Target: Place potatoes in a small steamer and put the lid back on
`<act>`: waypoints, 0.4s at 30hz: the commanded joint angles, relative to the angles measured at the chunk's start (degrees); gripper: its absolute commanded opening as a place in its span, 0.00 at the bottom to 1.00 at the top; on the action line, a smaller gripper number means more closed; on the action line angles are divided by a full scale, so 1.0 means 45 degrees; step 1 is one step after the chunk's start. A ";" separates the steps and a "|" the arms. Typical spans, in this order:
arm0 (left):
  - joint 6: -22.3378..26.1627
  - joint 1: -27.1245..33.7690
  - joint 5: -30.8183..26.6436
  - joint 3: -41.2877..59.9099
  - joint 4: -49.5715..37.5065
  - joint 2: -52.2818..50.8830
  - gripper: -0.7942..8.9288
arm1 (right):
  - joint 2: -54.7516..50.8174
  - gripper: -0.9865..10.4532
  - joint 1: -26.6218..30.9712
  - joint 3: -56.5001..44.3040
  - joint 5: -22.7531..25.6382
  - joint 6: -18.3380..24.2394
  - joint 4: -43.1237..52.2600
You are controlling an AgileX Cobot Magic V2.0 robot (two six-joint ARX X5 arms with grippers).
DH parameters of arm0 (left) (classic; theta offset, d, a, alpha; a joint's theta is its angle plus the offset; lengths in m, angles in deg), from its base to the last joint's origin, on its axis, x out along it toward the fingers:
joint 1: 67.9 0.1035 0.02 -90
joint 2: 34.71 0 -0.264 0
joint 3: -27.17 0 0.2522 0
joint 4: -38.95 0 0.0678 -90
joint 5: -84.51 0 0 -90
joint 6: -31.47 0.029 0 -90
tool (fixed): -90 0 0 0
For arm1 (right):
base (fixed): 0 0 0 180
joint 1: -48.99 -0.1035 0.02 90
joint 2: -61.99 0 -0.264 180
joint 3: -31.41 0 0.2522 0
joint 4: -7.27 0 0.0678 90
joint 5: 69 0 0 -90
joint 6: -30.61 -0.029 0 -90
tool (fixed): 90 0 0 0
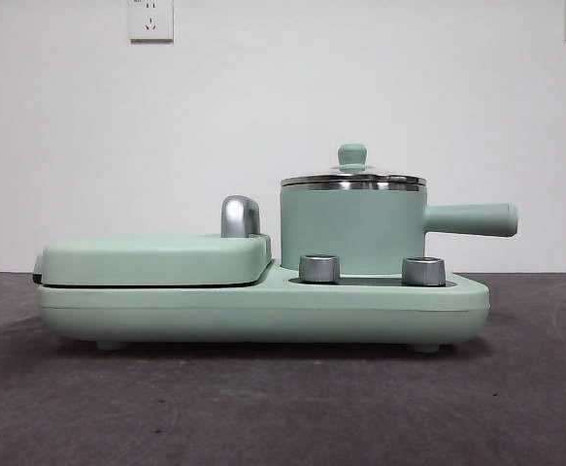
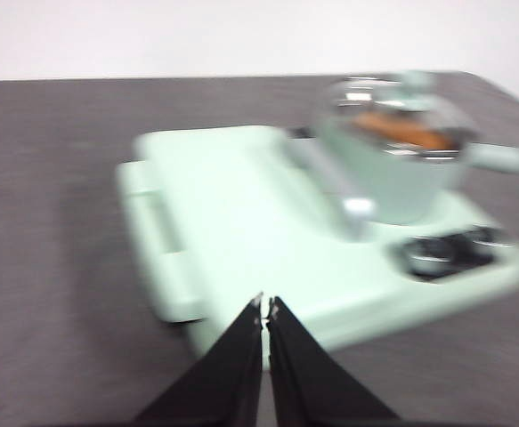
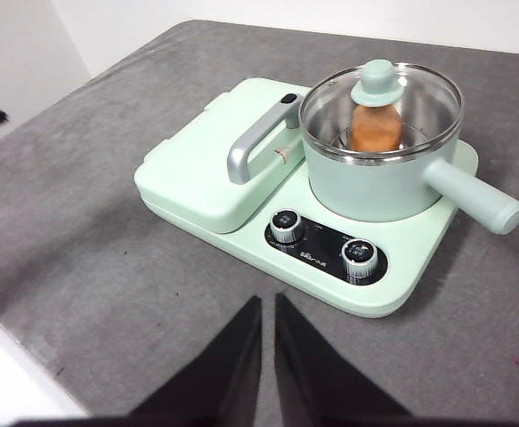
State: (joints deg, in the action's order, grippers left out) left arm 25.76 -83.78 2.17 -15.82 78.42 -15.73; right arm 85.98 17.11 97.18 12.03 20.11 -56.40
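The mint-green small steamer [image 1: 352,229] [image 3: 379,182] [image 2: 393,173] stands on the right half of the cooker base, its long handle [image 1: 472,219] [image 3: 473,196] pointing right. The glass lid [image 3: 381,105] with its green knob [image 1: 351,155] sits on the pot's rim. Through the glass an orange-brown potato [image 3: 375,129] [image 2: 401,131] lies inside the pot. My left gripper [image 2: 265,307] is shut and empty, hovering back from the cooker's griddle side. My right gripper [image 3: 268,302] is shut and empty, held above the table in front of the two dials. Neither arm shows in the front view.
A flat mint-green lidded griddle [image 1: 156,258] [image 3: 210,165] with a chrome handle [image 1: 240,216] [image 3: 255,142] fills the base's left half. Two steel dials [image 1: 319,268] [image 1: 423,271] sit at the front of the base [image 1: 263,313]. Dark grey tabletop [image 1: 263,408] surrounds it; a white wall stands behind.
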 commanded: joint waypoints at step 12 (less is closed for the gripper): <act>-0.0845 0.1928 -0.2108 0.6334 -0.3536 -0.4138 0.09 | 0.0044 0.10 -0.0087 0.0087 -0.0005 0.0107 0.0151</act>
State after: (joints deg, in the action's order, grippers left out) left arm 22.65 -75.32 -6.92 11.57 62.95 -34.38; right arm 86.02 17.11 97.16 12.03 20.13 -56.36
